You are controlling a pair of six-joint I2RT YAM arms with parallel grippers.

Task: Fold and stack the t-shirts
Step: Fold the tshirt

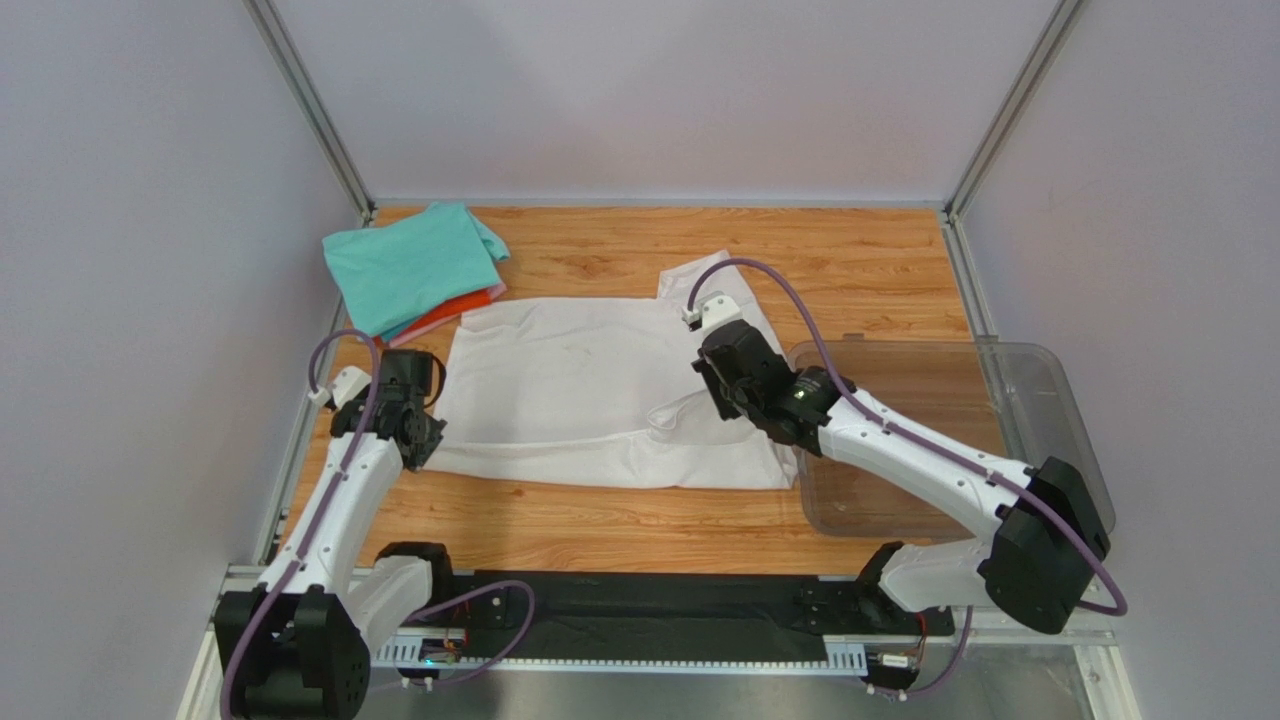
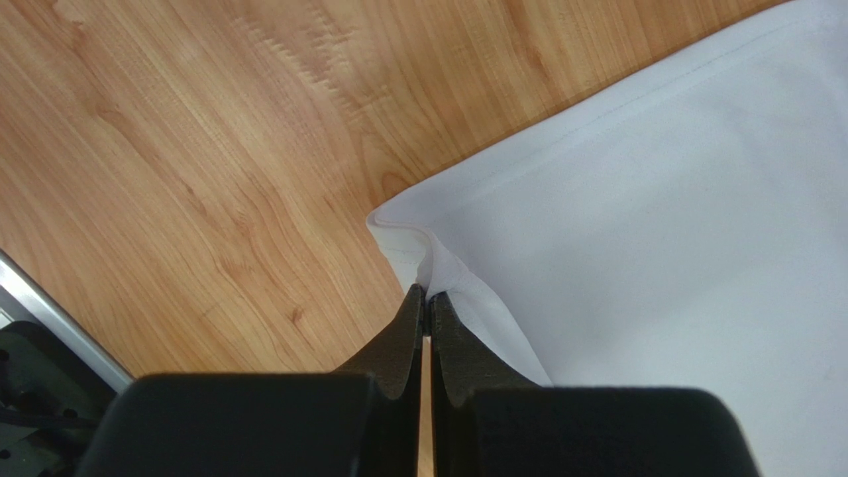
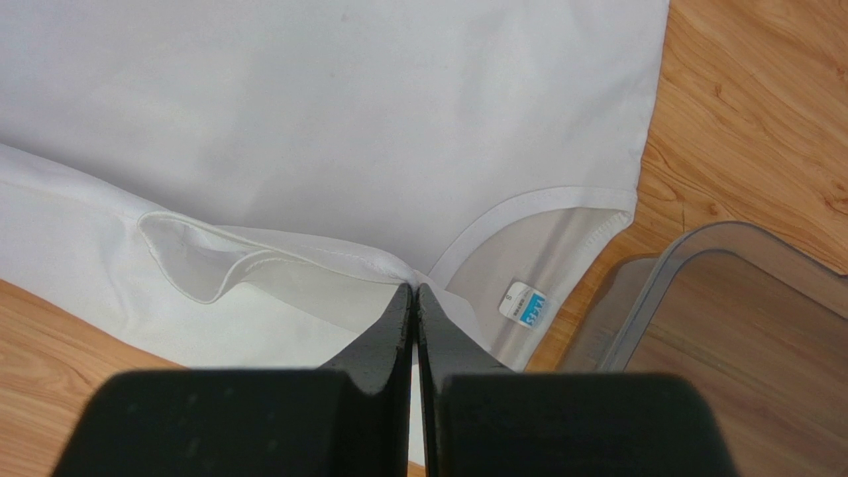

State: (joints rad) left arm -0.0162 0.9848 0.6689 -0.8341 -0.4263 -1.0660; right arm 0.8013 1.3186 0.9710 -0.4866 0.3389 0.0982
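White t-shirt [image 1: 586, 390] lies spread mid-table [image 1: 842, 255], both grippers clamped on it.

At the far left corner a folded teal t-shirt [image 1: 406, 267] rests on an orange-red t-shirt [image 1: 458, 308], so stacking looks begun. The white one is barely folded and not yet stacked. The clear bin [image 1: 1037, 375] stands at the right. The left gripper [image 2: 426, 298] pinches the hem corner, and the right gripper [image 3: 414, 293] pinches a fold beside the collar. The blue neck label [image 3: 524, 303] is too small to read.
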